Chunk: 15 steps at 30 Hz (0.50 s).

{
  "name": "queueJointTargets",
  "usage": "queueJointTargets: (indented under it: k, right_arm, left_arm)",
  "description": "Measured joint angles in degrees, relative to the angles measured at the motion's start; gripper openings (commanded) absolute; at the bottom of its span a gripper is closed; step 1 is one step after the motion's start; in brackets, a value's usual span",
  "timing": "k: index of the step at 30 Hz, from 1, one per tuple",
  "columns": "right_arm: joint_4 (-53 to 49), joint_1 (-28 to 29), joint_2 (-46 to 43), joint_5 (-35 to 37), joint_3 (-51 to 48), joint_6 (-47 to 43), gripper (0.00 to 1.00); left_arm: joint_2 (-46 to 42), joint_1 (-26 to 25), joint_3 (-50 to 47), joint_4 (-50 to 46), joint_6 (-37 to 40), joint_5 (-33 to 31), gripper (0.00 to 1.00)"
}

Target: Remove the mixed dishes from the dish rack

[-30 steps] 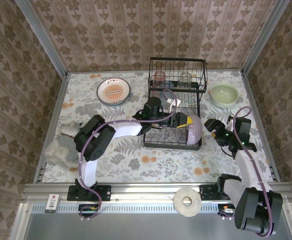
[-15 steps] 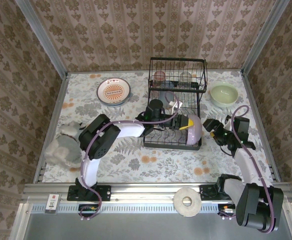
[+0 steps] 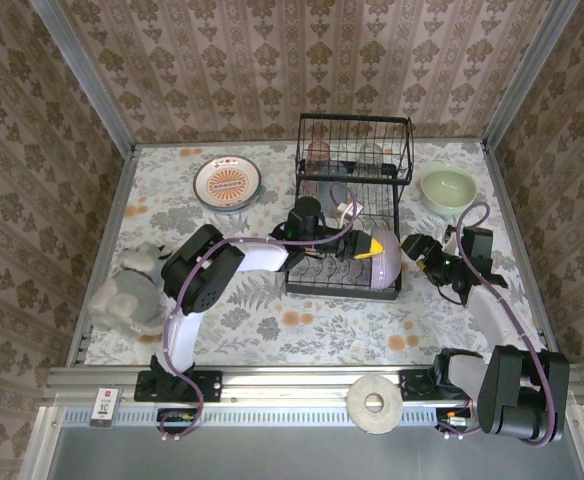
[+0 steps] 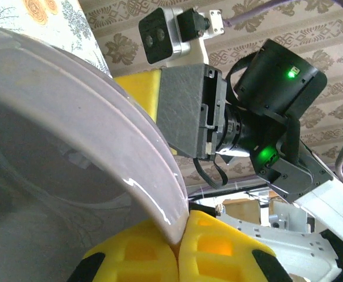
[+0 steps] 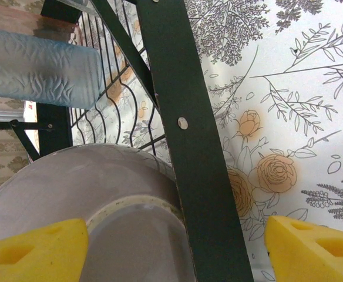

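Lilac bowl (image 3: pixel 387 262): is being held on edge at the right end of the lower tier of the rack (image 3: pixel 355 125), inside the wires.

Left tool (image 3: pixel 365 247): is being closed on the bowl. In the left wrist view the thin rim is being pinched between the two yellow pads (image 4: pixel 218 255), one inside the wall and one outside.

Right tool (image 3: pixel 419 256): is being held open, jaws wide and holding nothing, just outside the rack's right side. In the right wrist view a black rack post is being seen between its pads, with the bowl's base beyond it.

Elsewhere: pinkish tumblers (image 3: pixel 319 152) are being carried on the upper shelf. A green bowl (image 3: pixel 447 187) and an orange-centred plate (image 3: pixel 228 182) are lying on the desk (image 3: pixel 272 320), right and left of the rack.

Handling, as judged:
- The bowl is being read as stiff, smooth and glossy, so probably slippery under foam pads.
- Material cannot be told. If ceramic, moderate weight and chipping against the wires are to be expected.
- A rim pinch leaves the weight hanging to one side, so swinging or twisting in the grip is likely on lifting.
- The rim is the only practical hold. A deep bite over the wall is being favoured over a fingertip pinch.
- The base is being left free for the open right tool to steady.
- Little room is being left by the post and upper shelf, so a slow, level lift outward is being advised.
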Motion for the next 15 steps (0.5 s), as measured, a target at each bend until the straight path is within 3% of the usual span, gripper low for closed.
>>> queueJointTargets:
  k: [15]
  right_arm:
    - [0.9,0.5,8.2,0.7,3.8,-0.2,0.80]
  left_arm:
    - [3.6,1.5,-0.1,10.4,1.6,8.1,0.00]
